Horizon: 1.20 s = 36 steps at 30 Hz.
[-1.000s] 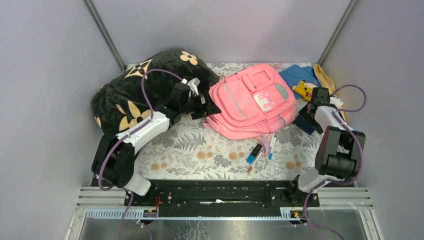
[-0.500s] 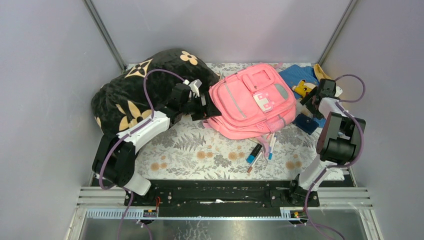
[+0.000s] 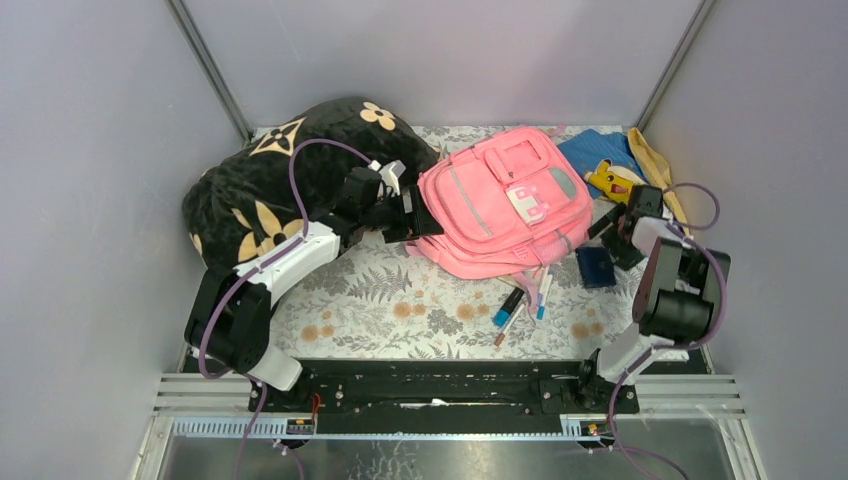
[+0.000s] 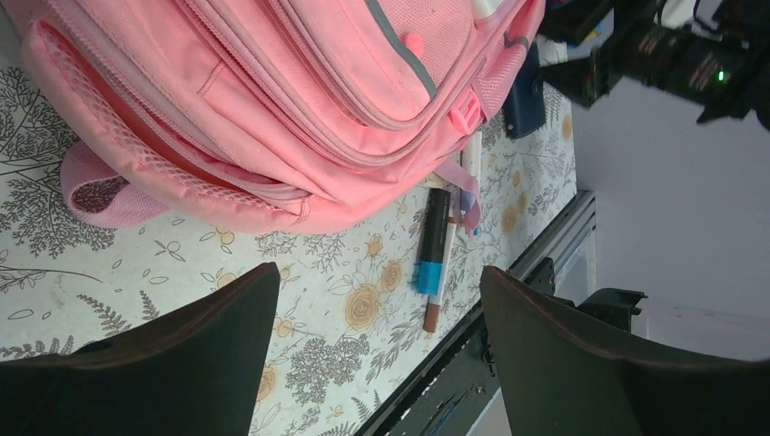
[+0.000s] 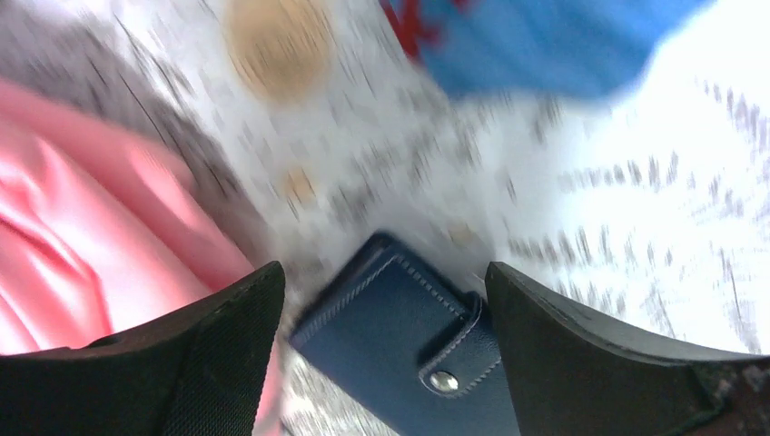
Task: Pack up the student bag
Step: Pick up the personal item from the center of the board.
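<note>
Student bag (image 3: 505, 200) lies flat, front up, at mid-back of the bench (image 3: 400, 300), right beside the black pillow (image 3: 270, 190) on its left. Left tool (image 3: 417, 216) sits at the bag's left edge, fingers spread, nothing between them. Right tool (image 3: 610, 238) is off the bag's right side, fingers spread over a navy wallet (image 3: 592, 266) that lies on the bench, not gripped. Markers (image 3: 520, 300) lie loose at the bag's near edge. Blue cloth (image 3: 598, 152) is at back right.
</note>
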{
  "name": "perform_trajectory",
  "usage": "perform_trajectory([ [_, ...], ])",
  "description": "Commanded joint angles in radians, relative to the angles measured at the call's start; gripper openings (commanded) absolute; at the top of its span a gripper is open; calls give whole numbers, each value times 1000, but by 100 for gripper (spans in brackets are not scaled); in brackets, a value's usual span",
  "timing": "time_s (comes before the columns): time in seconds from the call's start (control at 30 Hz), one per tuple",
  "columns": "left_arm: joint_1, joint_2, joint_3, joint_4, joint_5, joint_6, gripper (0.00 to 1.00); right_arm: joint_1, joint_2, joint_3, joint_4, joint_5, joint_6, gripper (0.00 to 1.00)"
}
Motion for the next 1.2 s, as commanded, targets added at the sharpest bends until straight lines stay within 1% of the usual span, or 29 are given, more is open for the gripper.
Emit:
perform_trajectory([
  [0.0,-8,1,9,17,32,15,88,5,-198,-164,-125,-94,61,88],
  [0.17,-17,9,9,20,36,14,88,5,-368,-269,-190,-152,70,87],
  [0.3,-25,25,14,30,49,8,89,5,-432,-308,-184,-159,60,84],
  [0.43,-47,50,21,35,67,4,89,5,-386,-343,-99,-161,46,81],
  [0.5,-58,60,23,48,101,-4,89,5,-345,-354,-54,-170,41,76],
  [0.63,-74,65,23,49,107,1,89,5,-271,-339,-21,-137,30,70],
  [0.67,-75,65,23,45,104,3,89,5,-261,-342,-6,-134,30,66],
  [0.7,-76,66,23,42,101,4,89,5,-249,-344,4,-134,31,57],
  [0.8,-77,67,26,28,93,12,89,5,-227,-345,12,-138,39,22],
  [0.87,-78,64,27,18,86,17,89,5,-242,-356,13,-136,44,3],
  [0.9,-79,65,29,15,84,18,89,5,-258,-359,6,-123,45,0],
  [1.03,-84,69,38,6,81,18,89,5,-370,-357,-60,-76,42,0],
  [1.17,-86,58,62,-3,83,9,89,4,-562,-316,-185,-32,37,0],
])
